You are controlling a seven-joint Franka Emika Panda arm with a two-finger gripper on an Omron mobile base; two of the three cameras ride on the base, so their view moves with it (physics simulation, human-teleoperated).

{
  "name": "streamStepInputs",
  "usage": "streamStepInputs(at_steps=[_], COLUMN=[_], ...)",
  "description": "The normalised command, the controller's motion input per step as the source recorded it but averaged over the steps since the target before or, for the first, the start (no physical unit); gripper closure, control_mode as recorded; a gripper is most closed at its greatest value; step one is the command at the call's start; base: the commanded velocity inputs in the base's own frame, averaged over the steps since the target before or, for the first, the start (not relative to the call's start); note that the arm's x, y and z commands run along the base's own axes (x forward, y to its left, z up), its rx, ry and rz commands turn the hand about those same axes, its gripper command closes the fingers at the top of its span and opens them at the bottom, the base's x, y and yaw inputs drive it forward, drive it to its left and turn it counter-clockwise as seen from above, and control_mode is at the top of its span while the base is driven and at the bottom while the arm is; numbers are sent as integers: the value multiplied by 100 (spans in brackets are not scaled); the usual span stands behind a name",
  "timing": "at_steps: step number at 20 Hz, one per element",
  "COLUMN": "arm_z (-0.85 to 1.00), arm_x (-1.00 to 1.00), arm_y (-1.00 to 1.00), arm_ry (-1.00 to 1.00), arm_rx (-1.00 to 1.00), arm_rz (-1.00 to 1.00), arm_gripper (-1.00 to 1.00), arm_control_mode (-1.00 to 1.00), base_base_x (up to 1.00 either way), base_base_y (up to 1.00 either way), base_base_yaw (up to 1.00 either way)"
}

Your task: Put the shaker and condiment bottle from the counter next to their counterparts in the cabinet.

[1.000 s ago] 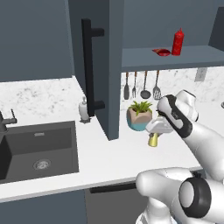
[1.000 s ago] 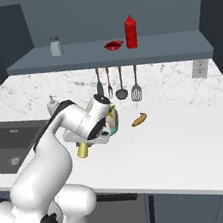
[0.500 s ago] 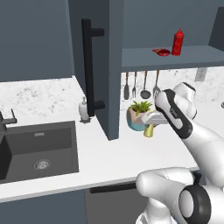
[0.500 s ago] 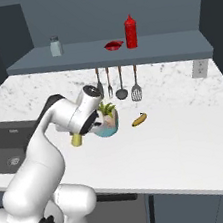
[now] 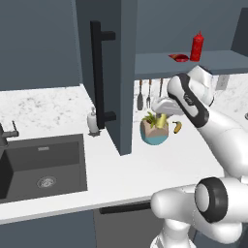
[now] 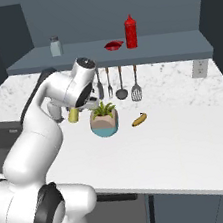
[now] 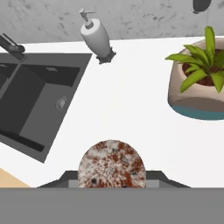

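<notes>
Right base view has the gripper (image 6: 76, 110) clamped on the upright shaker (image 6: 73, 115), well below the cabinet (image 6: 110, 56) shelf up and behind it.

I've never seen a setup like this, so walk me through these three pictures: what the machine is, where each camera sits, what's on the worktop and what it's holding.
It is a rendered kitchen with a white robot arm on a base. Two pictures come from cameras on that base, behind the arm to its left and right. The third looks down from the hand itself.

On the counter stand a potted plant, a banana and a soap dispenser, beside a dark sink. Utensils hang on the wall.

The gripper is shut on the shaker, held in the air above the counter. In the hand view, its speckled cap faces the camera. On the cabinet shelf sit a second shaker and a red bottle.
</notes>
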Motion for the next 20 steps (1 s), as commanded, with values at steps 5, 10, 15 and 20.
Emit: streamStepInputs(at_steps=[5, 10, 15, 20], arm_z=[92, 30, 1, 33], arm_x=[36, -16, -23, 0], arm_y=[0, 11, 3, 2], arm_ry=[5, -5, -14, -16], arm_rx=[0, 0, 0, 0], arm_rz=[-2, -1, 0, -2], arm_gripper=[100, 100, 100, 100], arm_control_mode=[-100, -100, -100, -100], base_base_x=[0, 0, 0, 0], base_base_y=[0, 0, 0, 0], base_base_yaw=[0, 0, 0, 0])
